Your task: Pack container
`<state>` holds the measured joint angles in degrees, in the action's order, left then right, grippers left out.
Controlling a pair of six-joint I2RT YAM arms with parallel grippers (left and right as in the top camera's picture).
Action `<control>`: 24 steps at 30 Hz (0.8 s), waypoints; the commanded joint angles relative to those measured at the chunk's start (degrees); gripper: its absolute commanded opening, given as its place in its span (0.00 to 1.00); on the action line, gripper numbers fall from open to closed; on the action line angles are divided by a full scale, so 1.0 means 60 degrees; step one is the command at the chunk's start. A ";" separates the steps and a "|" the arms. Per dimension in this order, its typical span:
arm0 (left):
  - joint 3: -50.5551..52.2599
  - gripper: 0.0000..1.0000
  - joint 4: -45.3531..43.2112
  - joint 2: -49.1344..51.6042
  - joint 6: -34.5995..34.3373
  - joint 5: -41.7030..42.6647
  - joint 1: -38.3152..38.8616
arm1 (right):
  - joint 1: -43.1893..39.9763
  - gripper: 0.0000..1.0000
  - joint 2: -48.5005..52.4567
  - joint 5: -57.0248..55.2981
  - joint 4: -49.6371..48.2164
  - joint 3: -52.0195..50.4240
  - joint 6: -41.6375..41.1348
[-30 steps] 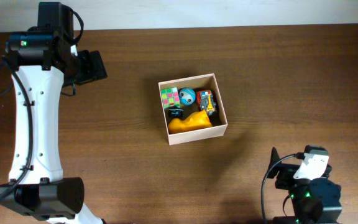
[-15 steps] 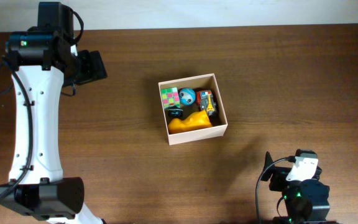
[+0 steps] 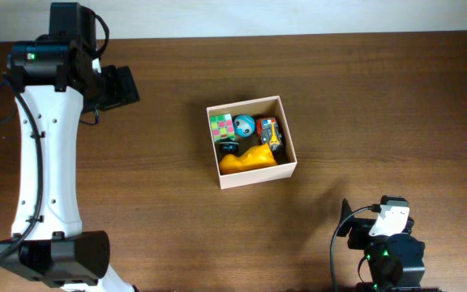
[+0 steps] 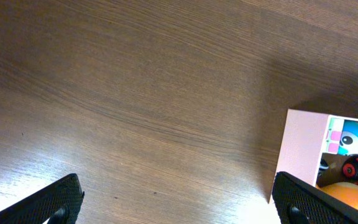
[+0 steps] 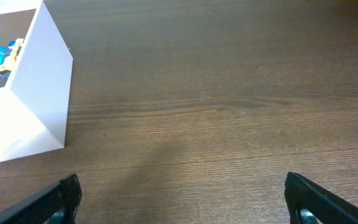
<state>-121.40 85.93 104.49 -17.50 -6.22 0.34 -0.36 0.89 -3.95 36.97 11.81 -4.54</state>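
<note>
Near the middle of the brown wooden table point(image 3: 379, 97) stands the container point(image 3: 259, 175), a square box with an open top. Its outer walls are thin and white, and the inside is of tan cardboard. It sits a little turned, so its sides are not parallel to the table edge.

Inside it lie several small toys, close together. At the far left corner is a cube point(image 3: 220, 126) with green and pink squares. Just beside it, to the right, is a blue ball point(image 3: 244, 125) with white marks. At the far right there is a red and orange toy car point(image 3: 269, 132). Along the near wall lies a bigger yellow-orange piece point(image 3: 248, 160). A small dark thing point(image 3: 229, 148), which I cannot identify, lies between this piece and the cube.

The left gripper point(image 4: 180, 202) hangs over bare wood, well apart from the container and to the left of it. Its two fingers are spread wide and nothing is between them. The right gripper point(image 5: 185, 198) is low at the near right of the table, also away from the container, with its fingers equally far apart and holding nothing.
</note>
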 commanded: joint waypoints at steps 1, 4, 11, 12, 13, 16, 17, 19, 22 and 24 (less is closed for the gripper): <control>-0.0138 0.99 -0.0022 -0.0004 0.0146 0.0033 -0.0015 | -0.0076 0.99 -0.0117 0.0135 -0.0062 -0.0193 -0.0066; -0.0138 0.99 -0.0022 -0.0004 0.0146 0.0033 -0.0015 | -0.0076 0.99 -0.0117 0.0164 -0.0051 -0.0324 -0.0062; -0.0138 0.99 -0.0022 -0.0004 0.0146 0.0033 -0.0015 | -0.0076 0.99 -0.0117 0.0160 0.0200 -0.0328 -0.0058; -0.0138 0.99 -0.0022 -0.0004 0.0146 0.0033 -0.0015 | -0.0076 0.99 -0.0117 0.0157 0.0200 -0.0328 -0.0058; -0.0138 0.99 -0.0022 -0.0004 0.0146 0.0033 -0.0015 | -0.0076 0.99 -0.0117 0.0160 0.0200 -0.0328 -0.0058; -0.0138 0.99 -0.0022 -0.0004 0.0146 0.0033 -0.0015 | -0.0076 0.99 -0.0117 0.0157 0.0200 -0.0328 -0.0058; -0.0138 0.99 -0.0022 -0.0004 0.0146 0.0033 -0.0015 | -0.0076 0.99 -0.0117 0.0157 0.0200 -0.0328 -0.0062; -0.0138 0.99 -0.0022 -0.0004 0.0146 0.0033 -0.0015 | -0.0076 0.99 -0.0117 0.0157 0.0200 -0.0328 -0.0058; -0.0138 0.99 -0.0022 -0.0004 0.0146 0.0033 -0.0015 | -0.0076 0.99 -0.0117 0.0157 0.0200 -0.0328 -0.0058; -0.0138 0.99 -0.0022 -0.0004 0.0146 0.0033 -0.0015 | -0.0076 0.99 -0.0117 0.0157 0.0200 -0.0328 -0.0062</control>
<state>-121.40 85.93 104.49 -17.50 -6.22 0.34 -0.36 0.89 -3.51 38.28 10.22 -4.51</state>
